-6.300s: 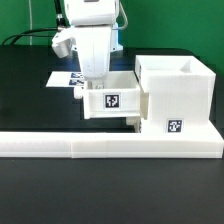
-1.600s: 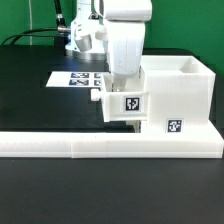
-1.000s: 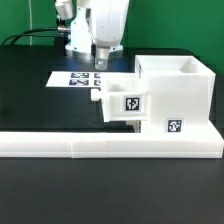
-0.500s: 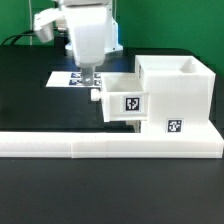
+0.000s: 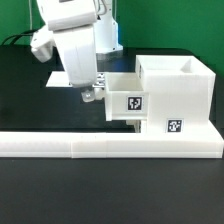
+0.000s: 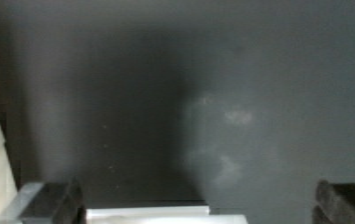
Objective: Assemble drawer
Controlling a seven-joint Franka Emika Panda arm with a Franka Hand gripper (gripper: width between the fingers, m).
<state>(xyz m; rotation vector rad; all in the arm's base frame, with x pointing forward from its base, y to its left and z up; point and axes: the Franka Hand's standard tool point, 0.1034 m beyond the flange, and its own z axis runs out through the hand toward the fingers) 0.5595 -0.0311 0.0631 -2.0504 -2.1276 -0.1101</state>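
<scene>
The drawer's large cubic housing (image 5: 178, 95) stands on the black table (image 5: 30, 105) toward the exterior view's right, open at the top, with a square tag low on its front face. One small open-top tray (image 5: 124, 98) sits partly pushed into the housing's side that faces the exterior view's left; its tagged front faces the camera, and its end with the knob (image 5: 95, 96) sticks out toward the exterior view's left. Only one tray shows.

The hand (image 5: 88, 88) hangs just beside that protruding end, close to the knob; whether it touches the knob cannot be told. The exterior view hides most of the fingers behind the arm's white body, so the gap between them is unreadable there. The wrist view supplies it: two dark fingertips (image 6: 51, 202) stand wide apart at the picture's edges, with nothing between them, so the hand is released. That view also shows dark table surface, a pale strip along one side and a small white edge (image 6: 142, 214) between the fingertips, too little to identify.

The marker board (image 5: 58, 77) lies flat behind the hand, mostly covered by the arm. A long low white border rail (image 5: 60, 145) runs along the near side, touching the housing's front foot. Between rail and tray lies a band of bare table; the table to the exterior view's left of the hand is open as well.
</scene>
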